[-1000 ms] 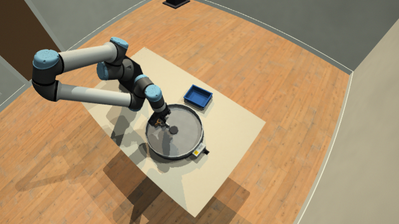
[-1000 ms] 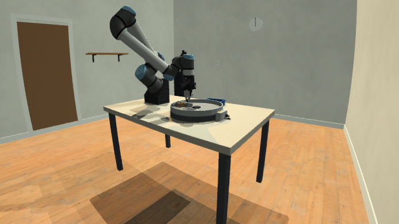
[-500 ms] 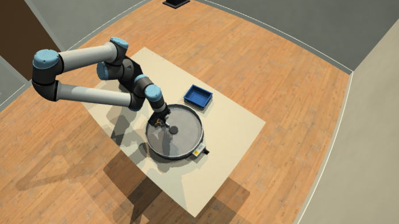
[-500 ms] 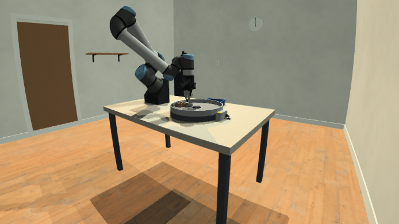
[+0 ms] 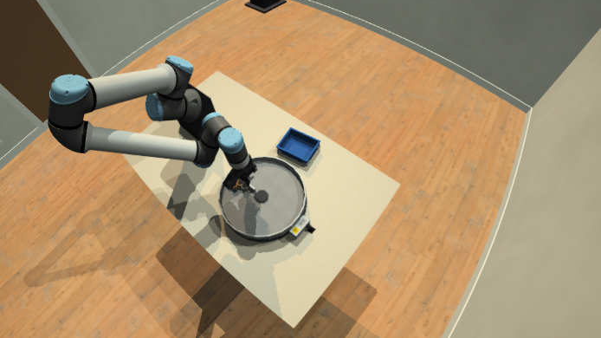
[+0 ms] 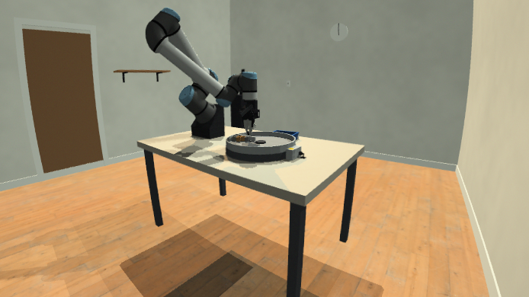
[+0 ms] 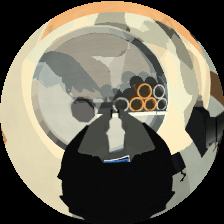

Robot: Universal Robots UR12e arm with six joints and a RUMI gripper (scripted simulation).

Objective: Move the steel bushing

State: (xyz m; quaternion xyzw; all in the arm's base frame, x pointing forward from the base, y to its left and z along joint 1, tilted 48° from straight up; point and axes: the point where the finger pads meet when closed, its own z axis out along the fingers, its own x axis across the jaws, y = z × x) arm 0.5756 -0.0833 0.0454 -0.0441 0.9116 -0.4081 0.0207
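- The pincer (image 5: 253, 190) (image 6: 248, 133) (image 7: 114, 109) is pressed nearly together with nothing between its fingers, pointing down inside the turntable's rim.
- Just beside its tips stands a steel bushing (image 7: 121, 97), a grey ring seen end-on in the wrist view; whether they touch, I cannot tell.
- Beyond that ring, three orange bushings (image 7: 144, 84) are stacked, two below and one above.
- At the stack's far side sit two more grey steel bushings (image 7: 159, 84), one over the other, near the rim.
- On the pincer's other side is the turntable's dark round hub (image 5: 261, 196) (image 6: 260, 142) (image 7: 82, 110).
- The turntable (image 5: 306, 204) (image 6: 257, 149) (image 7: 35, 90) rests on the table (image 5: 354, 183) (image 6: 331, 153), a small grey box (image 5: 301, 225) (image 6: 293, 152) at its side.
- The blue crate (image 5: 299, 146) (image 6: 294, 135) stands apart beyond the rim; no bushing shows in it from above.
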